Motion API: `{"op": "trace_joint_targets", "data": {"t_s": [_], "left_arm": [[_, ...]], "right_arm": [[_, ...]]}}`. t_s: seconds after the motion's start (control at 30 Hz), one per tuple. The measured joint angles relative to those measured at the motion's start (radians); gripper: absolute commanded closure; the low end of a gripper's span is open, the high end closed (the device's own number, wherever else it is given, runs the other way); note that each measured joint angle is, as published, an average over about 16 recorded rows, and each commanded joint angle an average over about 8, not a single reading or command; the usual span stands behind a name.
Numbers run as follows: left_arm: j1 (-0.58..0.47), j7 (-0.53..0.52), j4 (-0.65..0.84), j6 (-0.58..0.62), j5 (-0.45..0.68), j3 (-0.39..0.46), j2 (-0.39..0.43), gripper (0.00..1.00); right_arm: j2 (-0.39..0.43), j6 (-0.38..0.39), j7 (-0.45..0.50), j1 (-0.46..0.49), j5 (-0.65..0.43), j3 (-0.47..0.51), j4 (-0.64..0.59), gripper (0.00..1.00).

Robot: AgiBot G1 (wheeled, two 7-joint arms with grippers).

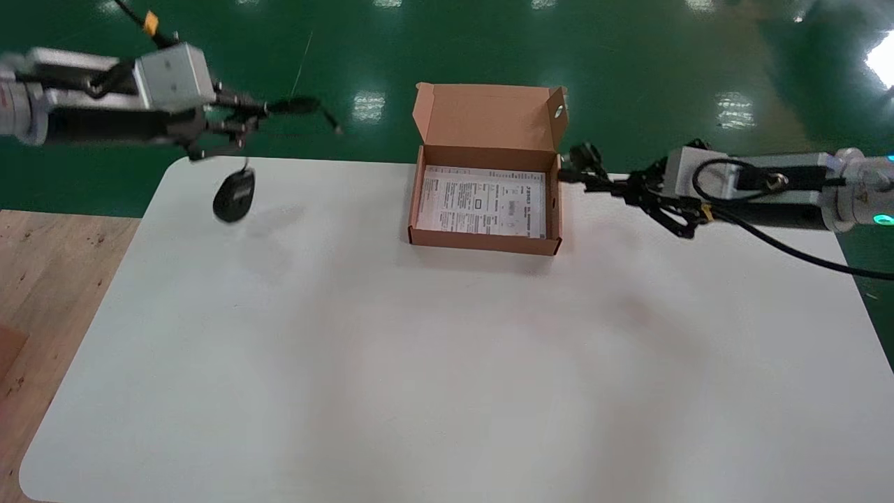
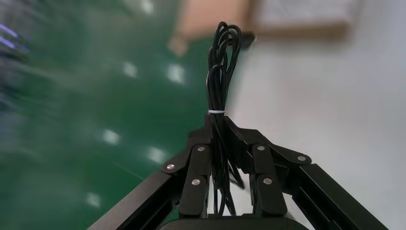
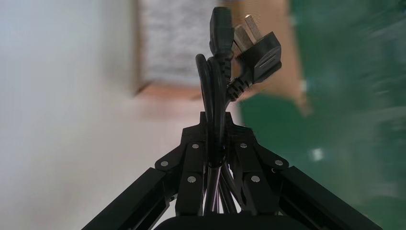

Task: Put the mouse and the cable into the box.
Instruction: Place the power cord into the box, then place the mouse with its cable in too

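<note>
The left gripper (image 1: 255,119) is pinching the black cord (image 2: 221,67) of the mouse (image 1: 234,196), a folded bundle bound by a white tie (image 2: 216,112), beyond the far left corner of the table (image 1: 419,363). The glossy black mouse is dangling below it over that corner. The right gripper (image 1: 602,180) is clamping a thick, looped black cable (image 3: 218,72), its three-pin plug (image 3: 258,48) sticking out, just beside the right wall of the open brown box (image 1: 485,241), where a printed sheet (image 1: 482,202) is lying.

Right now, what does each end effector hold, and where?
Left end effector: the mouse, by its bundled cord. Right end effector: the power cable, near its plugs.
</note>
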Motion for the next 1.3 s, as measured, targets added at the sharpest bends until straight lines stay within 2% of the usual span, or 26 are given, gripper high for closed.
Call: {"op": "trace_joint_targets", "data": {"t_s": [0.2,0.5,0.73,0.93,1.0,1.2,1.23,1.27,1.3], "left_arm": [[-0.061,0.028,-0.097,-0.031,-0.064,-0.049,0.017,1.00],[-0.126,0.048,-0.176,-0.049,-0.098,-0.076,0.053,1.00],[-0.162,0.040,-0.182,-0.052,-0.074,-0.062,0.071,1.00],[-0.183,0.023,-0.177,-0.054,-0.044,-0.042,0.078,1.00],[-0.187,0.017,-0.176,-0.055,-0.034,-0.036,0.079,1.00],[-0.193,-0.004,-0.175,-0.058,-0.011,-0.021,0.081,1.00],[-0.193,-0.007,-0.175,-0.059,-0.008,-0.019,0.081,1.00],[-0.193,-0.010,-0.175,-0.059,-0.006,-0.017,0.081,1.00],[-0.193,-0.012,-0.176,-0.059,-0.003,-0.016,0.080,1.00]], "right_arm": [[-0.101,0.113,-0.030,0.015,0.015,0.014,0.046,1.00],[-0.247,0.266,-0.150,-0.023,0.020,0.017,0.056,1.00],[-0.301,0.320,-0.241,-0.066,0.025,0.005,0.024,1.00],[-0.316,0.337,-0.275,-0.094,0.036,-0.015,0.005,1.00],[-0.318,0.340,-0.276,-0.101,0.041,-0.025,0.004,0.91],[-0.320,0.345,-0.261,-0.110,0.054,-0.056,0.005,0.16],[-0.320,0.346,-0.257,-0.110,0.057,-0.062,0.006,0.07],[-0.320,0.346,-0.254,-0.111,0.059,-0.067,0.007,0.00],[-0.320,0.347,-0.250,-0.111,0.061,-0.073,0.008,0.00]]}}
